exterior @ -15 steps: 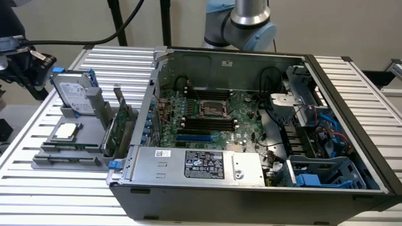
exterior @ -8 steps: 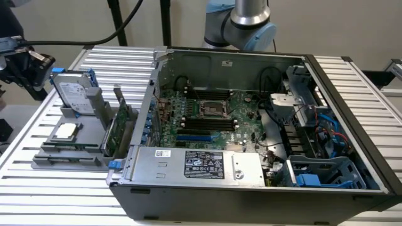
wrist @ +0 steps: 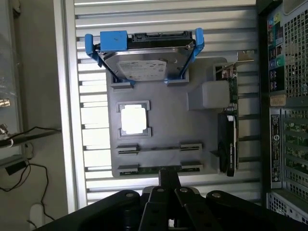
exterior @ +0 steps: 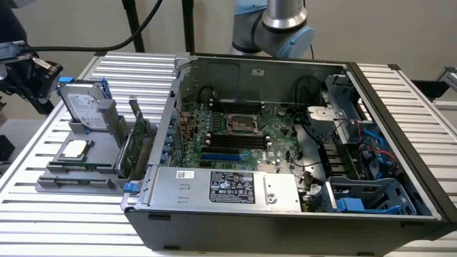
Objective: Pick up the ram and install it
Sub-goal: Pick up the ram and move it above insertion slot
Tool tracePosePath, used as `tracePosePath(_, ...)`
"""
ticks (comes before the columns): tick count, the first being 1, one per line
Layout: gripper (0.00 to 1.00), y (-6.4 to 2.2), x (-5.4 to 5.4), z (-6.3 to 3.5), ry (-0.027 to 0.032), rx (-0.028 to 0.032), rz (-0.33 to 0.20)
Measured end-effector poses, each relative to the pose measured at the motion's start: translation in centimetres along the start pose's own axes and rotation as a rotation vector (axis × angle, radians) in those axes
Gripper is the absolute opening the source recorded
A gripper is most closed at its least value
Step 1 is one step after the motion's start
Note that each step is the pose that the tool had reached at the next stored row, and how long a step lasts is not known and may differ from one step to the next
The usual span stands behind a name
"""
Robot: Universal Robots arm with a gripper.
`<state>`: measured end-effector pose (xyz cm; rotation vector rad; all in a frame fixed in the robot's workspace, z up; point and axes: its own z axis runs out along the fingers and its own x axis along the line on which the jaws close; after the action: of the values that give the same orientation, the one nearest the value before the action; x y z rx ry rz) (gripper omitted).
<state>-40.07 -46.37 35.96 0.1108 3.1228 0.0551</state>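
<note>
The ram (wrist: 155,169) is a thin green stick standing on edge in the nearest slot of the grey holder tray (wrist: 163,108), seen edge-on in the wrist view. My gripper (wrist: 169,179) hangs well above that end of the tray, its black fingers drawn together and shut on nothing. In the exterior view the gripper (exterior: 27,69) is at the far left edge, above the tray (exterior: 75,182). The open computer case (exterior: 286,225) lies to the exterior view's right, with black memory slots (exterior: 236,141) on its motherboard.
On the tray a silver hard drive with blue rails (exterior: 84,107) leans at the back. A CPU (exterior: 75,150) lies flat in the middle. A green expansion card (exterior: 136,147) stands by the case wall. A power supply (exterior: 228,187) fills the case's front.
</note>
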Motion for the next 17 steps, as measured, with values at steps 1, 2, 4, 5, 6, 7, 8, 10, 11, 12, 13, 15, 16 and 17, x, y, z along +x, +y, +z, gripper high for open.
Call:
tracePosePath(1, 0.0, 0.0, 0.0, 0.0, 0.0001, 0.0002, -0.002)
tracePosePath(2, 0.0, 0.0, 0.0, 0.02, 0.0003, 0.0007, -0.012)
tracePosePath(4, 0.0, 0.0, 0.01, 0.04, 0.0012, 0.0019, -0.046)
tracePosePath(5, 0.0, 0.0, 0.01, 0.04, 0.0017, 0.0028, -0.064)
tracePosePath(6, 0.0, 0.0, 0.01, 0.04, 0.0024, 0.0037, -0.083)
tracePosePath(7, 0.0, 0.0, 0.01, 0.04, 0.003, 0.0045, -0.101)
tracePosePath(8, 0.0, 0.0, 0.01, 0.04, 0.0036, 0.0054, -0.119)
tracePosePath(10, 0.0, 0.0, 0.01, 0.04, 0.0047, 0.007, -0.155)
tracePosePath(11, 0.0, 0.0, 0.01, 0.04, 0.0053, 0.0079, -0.173)
tracePosePath(12, 0.0, 0.0, 0.01, 0.04, 0.0059, 0.0088, -0.192)
tracePosePath(13, 0.0, 0.0, 0.01, 0.04, 0.0065, 0.0097, -0.209)
tracePosePath(15, 0.0, 0.0, 0.01, 0.05, 0.0076, 0.0115, -0.247)
tracePosePath(16, 0.0, 0.0, 0.01, 0.05, 0.0082, 0.0125, -0.265)
tracePosePath(17, 0.0, 0.0, 0.01, 0.05, 0.0088, 0.0136, -0.283)
